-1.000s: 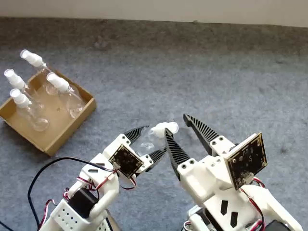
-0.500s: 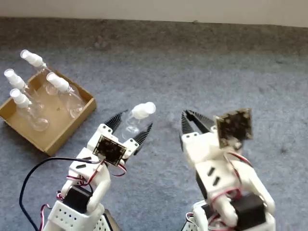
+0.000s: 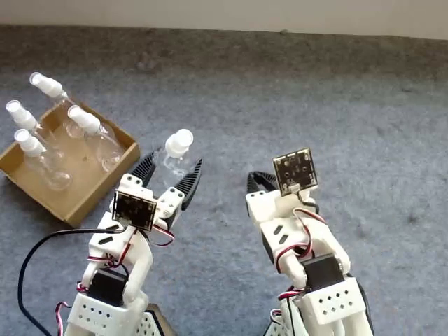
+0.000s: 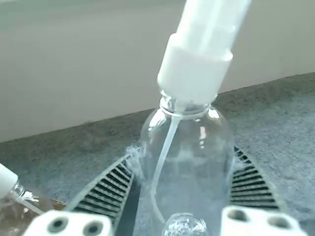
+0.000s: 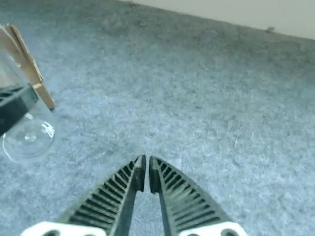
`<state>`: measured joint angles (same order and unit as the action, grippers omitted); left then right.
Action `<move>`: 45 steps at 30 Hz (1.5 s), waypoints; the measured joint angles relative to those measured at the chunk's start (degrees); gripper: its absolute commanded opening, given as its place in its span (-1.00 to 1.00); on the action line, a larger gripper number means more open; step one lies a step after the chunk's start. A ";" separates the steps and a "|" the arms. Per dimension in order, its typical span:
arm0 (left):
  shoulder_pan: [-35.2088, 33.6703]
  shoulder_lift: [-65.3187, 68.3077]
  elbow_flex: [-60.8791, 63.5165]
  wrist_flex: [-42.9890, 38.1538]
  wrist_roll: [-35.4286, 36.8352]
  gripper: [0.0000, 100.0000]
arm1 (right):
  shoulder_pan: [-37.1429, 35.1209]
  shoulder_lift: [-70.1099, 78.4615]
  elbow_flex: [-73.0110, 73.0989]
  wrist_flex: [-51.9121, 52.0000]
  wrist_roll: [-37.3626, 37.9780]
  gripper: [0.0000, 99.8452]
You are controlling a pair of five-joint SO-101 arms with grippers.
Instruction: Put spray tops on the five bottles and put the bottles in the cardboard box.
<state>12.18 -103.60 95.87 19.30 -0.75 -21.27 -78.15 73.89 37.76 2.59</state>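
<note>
My left gripper [image 3: 171, 171] is shut on a clear bottle [image 3: 175, 159] with a white spray top [image 3: 179, 142], held above the carpet just right of the cardboard box [image 3: 87, 199]. Seen from the left wrist, the bottle [image 4: 189, 162] stands between the black fingers [image 4: 106, 189] with its spray top [image 4: 202, 54] on. Four capped bottles [image 3: 42, 157] lie in the box. My right gripper [image 5: 146, 173] is shut and holds nothing, low over the carpet; the high view shows it [image 3: 257, 180] to the right of the left arm. The held bottle's base [image 5: 27, 140] appears in the right wrist view.
Grey carpet [image 3: 336, 119] covers the whole table. A pale wall strip [image 3: 224, 14] runs along the far edge. A black cable [image 3: 42, 245] loops beside the left arm's base. A corner of the box [image 5: 29, 64] appears in the right wrist view.
My left gripper carried the capped bottle left and away, toward the box. My right gripper let go of the spray top, drew back, and shut.
</note>
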 measured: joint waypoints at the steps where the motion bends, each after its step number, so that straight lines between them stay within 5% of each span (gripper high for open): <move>1: 0.00 0.00 0.00 0.00 0.00 -0.72 | -0.26 -0.26 0.88 -0.97 0.00 -0.99; 9: 0.09 0.00 -0.97 -2.02 0.88 -0.72 | -4.31 0.09 11.25 -14.95 0.00 -0.99; 20: 0.00 1.32 -12.48 3.34 4.57 -0.72 | -11.16 0.09 17.14 -15.82 0.00 -0.99; 28: -0.18 20.40 -19.78 -0.97 4.57 -0.72 | -14.77 0.09 17.14 -17.23 0.00 -0.99; 37: 3.69 39.21 -22.77 -14.77 4.57 -0.72 | -14.95 0.09 21.98 -34.37 0.00 -0.99; 45: 3.69 54.24 -32.35 -17.67 4.75 -0.72 | -14.95 0.09 21.98 -41.23 0.00 -0.99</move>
<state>15.87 -49.36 63.52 1.63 4.00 -36.22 -78.07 95.87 -3.47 2.59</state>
